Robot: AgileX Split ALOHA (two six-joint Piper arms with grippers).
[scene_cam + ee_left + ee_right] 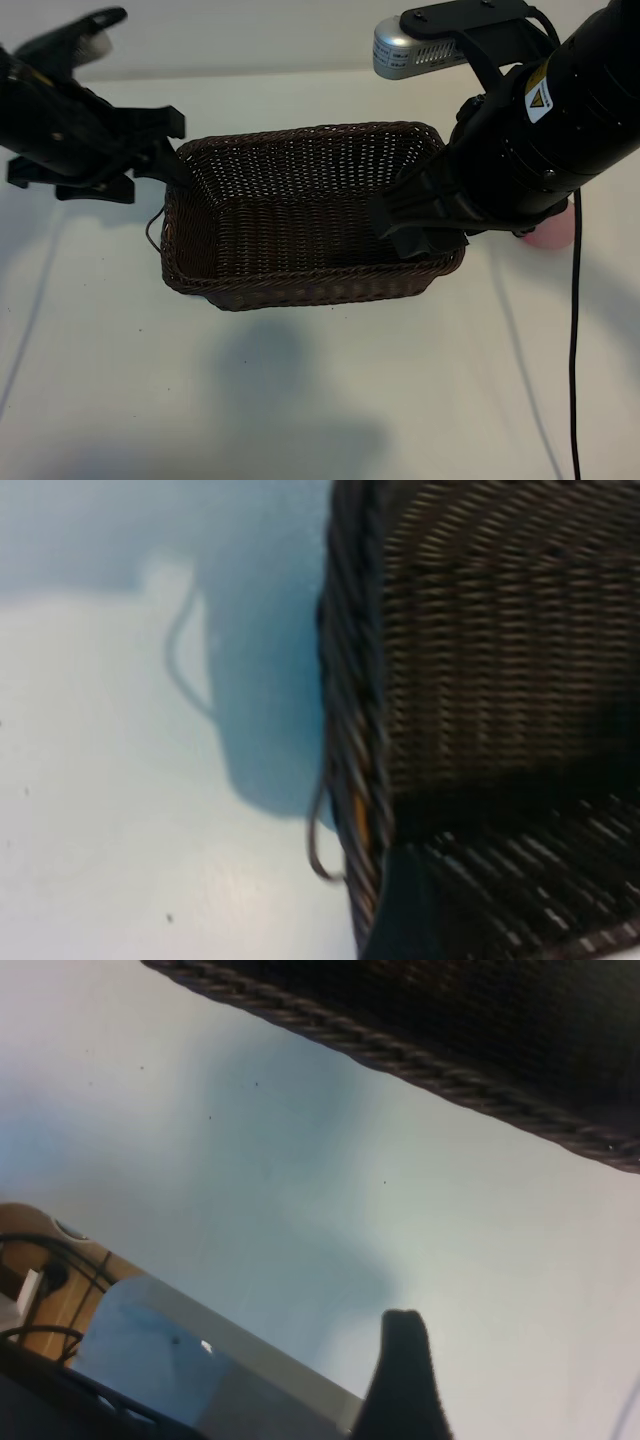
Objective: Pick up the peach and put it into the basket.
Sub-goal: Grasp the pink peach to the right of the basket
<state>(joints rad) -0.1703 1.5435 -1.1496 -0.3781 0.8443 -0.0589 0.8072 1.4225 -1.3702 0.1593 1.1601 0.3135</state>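
i read the basket [310,215] as my landmark: it sits mid-table with its bottom bare, so the peach [552,230] is not in yet. the peach lies on the white table [300,400] just outside the basket's right end, mostly hidden behind my right arm, only a pale pink edge showing. my right gripper [415,225] hangs over the basket's right rim, pointed steeply down, and i take its jaws to be fairly wide with nothing in them; in the right wrist view i see only one dark fingertip [402,1380], bare table and the braided rim. my left gripper [165,150] is at the basket's left end, just above the rim, jaws apart and empty as far as i can judge; its wrist view shows the left wall of the basket and a loose wicker strand [185,660] curling off that end. as i see it, the step is the reach for the peach, and the right arm is the closer one. i would lift it clear of the rim first, swing outward past the right end, then come straight down with the fingers straddling the fruit, closing gently since it is round and may roll. i would keep the left arm away from that stray strand.
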